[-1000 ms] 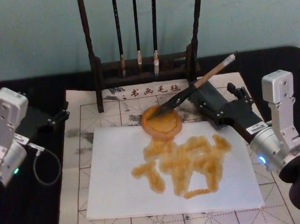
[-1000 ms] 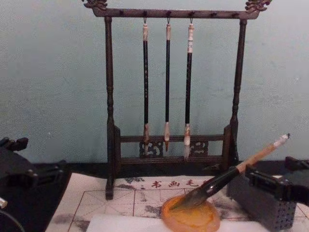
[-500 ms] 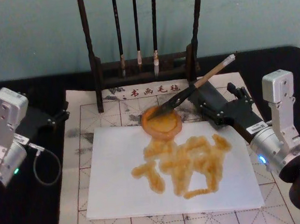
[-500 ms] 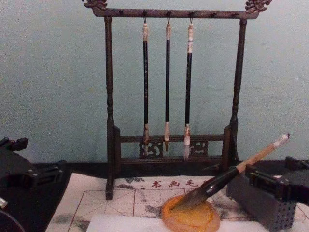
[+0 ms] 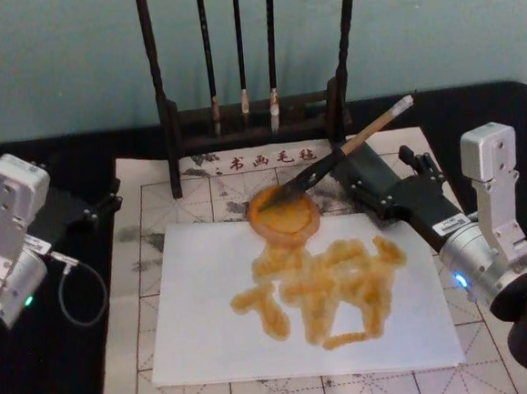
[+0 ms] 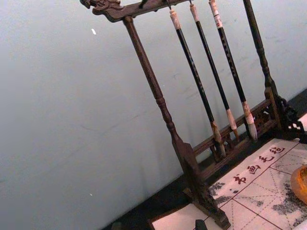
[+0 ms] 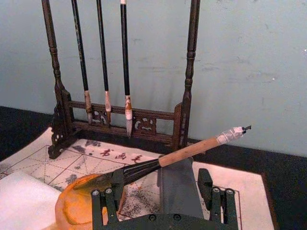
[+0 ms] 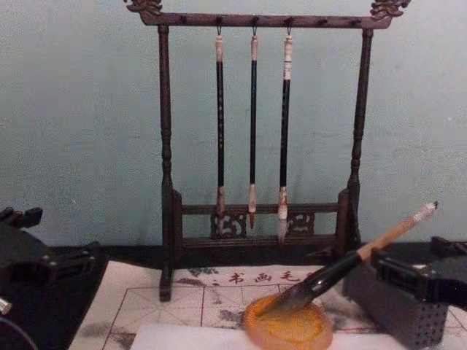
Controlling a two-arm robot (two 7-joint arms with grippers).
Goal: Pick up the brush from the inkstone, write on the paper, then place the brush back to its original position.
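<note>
Resting tuft-down on the inkstone (image 5: 284,213), the brush (image 5: 344,150) lies free; right gripper (image 7: 163,194) jaws apart, seemingly untouching.

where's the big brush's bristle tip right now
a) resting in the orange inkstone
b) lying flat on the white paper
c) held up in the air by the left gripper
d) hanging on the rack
a, the brush leans with its dark tuft down in the inkstone and its shaft propped up on the grey block, with the right gripper beside it.
</note>
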